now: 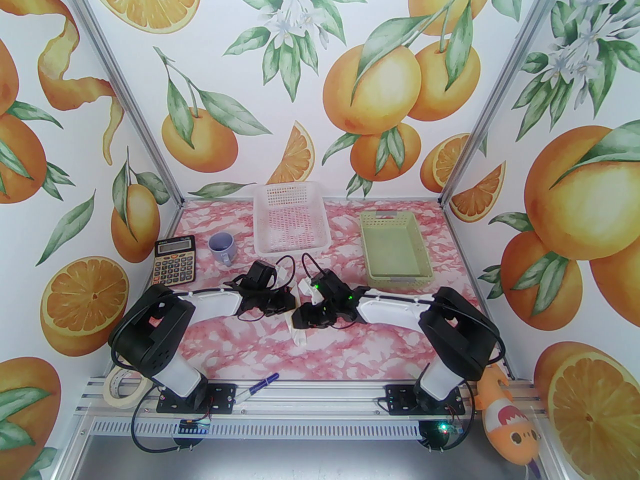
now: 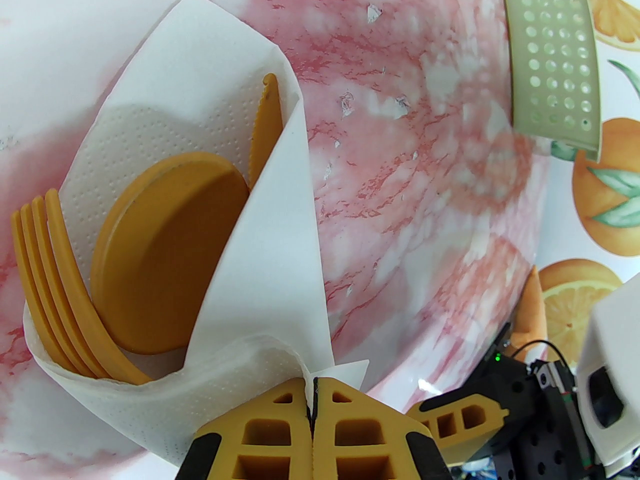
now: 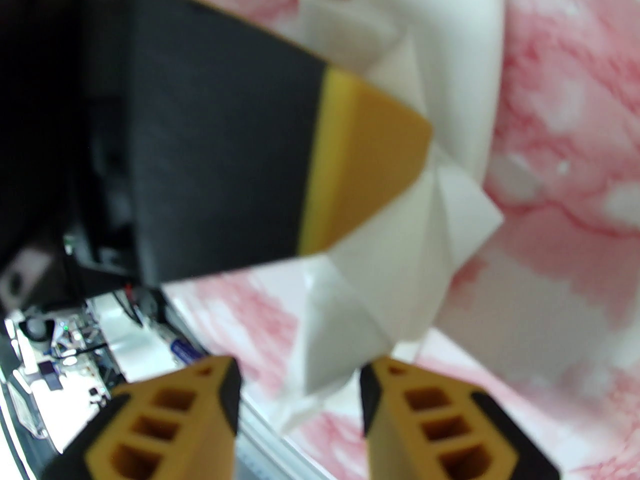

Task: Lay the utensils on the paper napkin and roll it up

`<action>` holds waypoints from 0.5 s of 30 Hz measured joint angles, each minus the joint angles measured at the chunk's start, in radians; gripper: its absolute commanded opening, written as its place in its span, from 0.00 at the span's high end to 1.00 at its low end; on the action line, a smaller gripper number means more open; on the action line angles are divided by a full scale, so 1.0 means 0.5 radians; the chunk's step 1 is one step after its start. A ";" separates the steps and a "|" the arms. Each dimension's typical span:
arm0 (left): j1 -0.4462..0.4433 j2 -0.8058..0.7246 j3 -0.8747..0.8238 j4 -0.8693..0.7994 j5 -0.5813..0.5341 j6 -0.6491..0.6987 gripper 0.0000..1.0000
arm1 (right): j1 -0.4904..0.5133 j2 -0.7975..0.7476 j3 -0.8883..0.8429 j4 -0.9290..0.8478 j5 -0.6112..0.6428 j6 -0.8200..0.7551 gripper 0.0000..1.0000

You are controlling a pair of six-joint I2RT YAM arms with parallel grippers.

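The paper napkin [image 2: 200, 93] is rolled into a loose cone around the orange-brown utensils. In the left wrist view a fork's tines [image 2: 45, 288], a spoon's bowl [image 2: 165, 253] and a thin serrated piece [image 2: 265, 118] poke out of its open end. My left gripper [image 2: 312, 385] is shut on the napkin's overlapping edge. Both grippers meet at the table's centre, left gripper [image 1: 286, 302] and right gripper [image 1: 306, 319], with the napkin [image 1: 301, 337] sticking out below them. My right gripper [image 3: 300, 398] is open, and the napkin's folded lower end [image 3: 340, 328] hangs between its fingers.
At the back stand a calculator [image 1: 173, 260], a lilac mug [image 1: 222, 248], a white perforated basket [image 1: 291, 188] and a green tray [image 1: 372, 248]. A tape roll [image 1: 120, 387], a blue pen [image 1: 260, 385] and a fish toy [image 1: 505, 428] lie by the arm bases.
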 measured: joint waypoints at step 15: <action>0.000 0.000 0.000 0.001 0.001 0.001 0.99 | 0.003 0.037 0.006 -0.192 0.140 -0.079 1.00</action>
